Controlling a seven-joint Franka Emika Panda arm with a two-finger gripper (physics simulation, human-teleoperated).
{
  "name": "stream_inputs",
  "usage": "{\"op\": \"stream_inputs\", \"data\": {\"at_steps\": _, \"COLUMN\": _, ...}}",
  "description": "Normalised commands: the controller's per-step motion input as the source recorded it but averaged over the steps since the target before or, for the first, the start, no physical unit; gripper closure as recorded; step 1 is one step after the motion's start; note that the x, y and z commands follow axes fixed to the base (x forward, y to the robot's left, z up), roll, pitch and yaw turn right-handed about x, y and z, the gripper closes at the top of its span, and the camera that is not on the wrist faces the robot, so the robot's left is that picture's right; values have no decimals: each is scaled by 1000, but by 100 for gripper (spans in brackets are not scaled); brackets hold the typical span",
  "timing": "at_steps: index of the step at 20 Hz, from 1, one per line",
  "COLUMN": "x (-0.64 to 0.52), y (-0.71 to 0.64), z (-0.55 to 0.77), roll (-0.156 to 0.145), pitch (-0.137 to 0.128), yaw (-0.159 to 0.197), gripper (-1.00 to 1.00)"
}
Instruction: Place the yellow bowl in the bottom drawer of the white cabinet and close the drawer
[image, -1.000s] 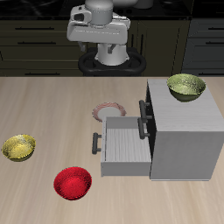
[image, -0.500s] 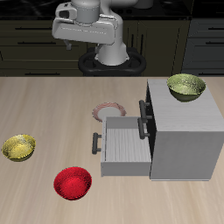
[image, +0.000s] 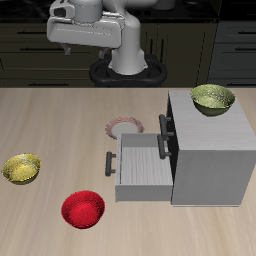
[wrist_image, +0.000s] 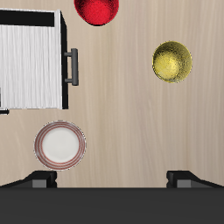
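The yellow bowl (image: 22, 168) rests upright on the table, far from the white cabinet (image: 215, 165); the wrist view also shows the yellow bowl (wrist_image: 172, 62). The bottom drawer (image: 140, 172) is pulled out with nothing in it, its dark handle (image: 110, 163) facing the bowls. From the wrist, the drawer (wrist_image: 31, 61) appears beside the plate. My gripper (wrist_image: 114, 179) is open, fingers spread wide with nothing between them, high above the table near its back. The arm (image: 95, 30) holds it well above and behind the bowl.
A red bowl (image: 83, 209) sits near the front edge, between the yellow bowl and the drawer. An olive-green bowl (image: 213, 98) stands on top of the cabinet. A white plate (image: 125, 127) with a pink rim lies behind the open drawer.
The arm has swung sideways at the back of the table, toward the yellow bowl's side. The bowls, plate and drawer have not moved.
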Motion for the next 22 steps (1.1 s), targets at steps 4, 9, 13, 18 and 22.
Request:
{"op": "stream_inputs", "data": {"at_steps": 4, "x": 199, "y": -235, "z": 141, "roll": 19, "pitch": 7, "yaw": 11, "gripper": -100}}
{"op": "stream_inputs", "data": {"at_steps": 9, "x": 185, "y": -269, "z": 165, "roll": -39, "pitch": -12, "yaw": 29, "gripper": -100}}
{"op": "stream_inputs", "data": {"at_steps": 13, "x": 210, "y": -240, "z": 117, "roll": 23, "pitch": 11, "yaw": 14, "gripper": -100}}
{"op": "stream_inputs", "data": {"at_steps": 18, "x": 253, "y": -140, "z": 62, "roll": 18, "pitch": 11, "yaw": 27, "gripper": -100}}
{"op": "stream_inputs", "data": {"at_steps": 22, "x": 375, "y": -30, "z": -46, "roll": 42, "pitch": 40, "yaw": 24, "gripper": -100}}
